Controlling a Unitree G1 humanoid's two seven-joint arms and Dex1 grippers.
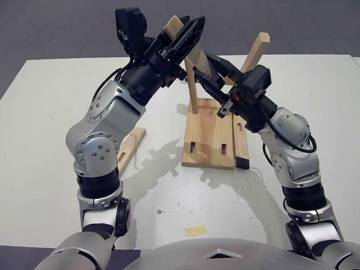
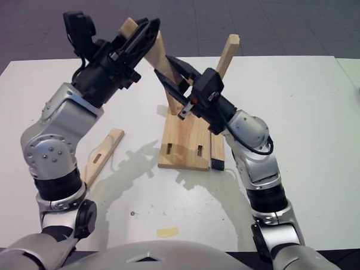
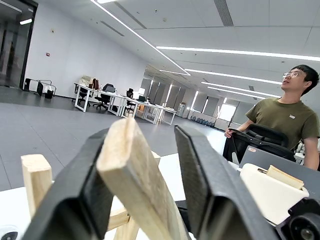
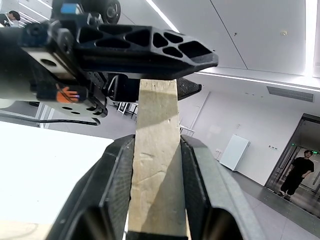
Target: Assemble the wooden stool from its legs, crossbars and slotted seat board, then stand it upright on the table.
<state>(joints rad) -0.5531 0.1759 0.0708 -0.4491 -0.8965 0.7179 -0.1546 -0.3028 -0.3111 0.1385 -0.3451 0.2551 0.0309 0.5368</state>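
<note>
Left gripper [image 3: 144, 134] partly open around top of leg [image 4: 159, 105], right gripper [image 4: 158, 144] clamped lower on it, seat board [image 1: 207, 140] flat on bench [image 1: 53, 98]

Occlusion note: leg foot, loose crossbar
Wrist-side of the jaws of the right gripper [image 4: 157, 142] you lose the leg [image 4: 155, 190]: its lower end and any joint with the seat board [image 1: 207, 140] are masked. The crossbar [image 1: 134, 143] end runs under the left arm.
</note>
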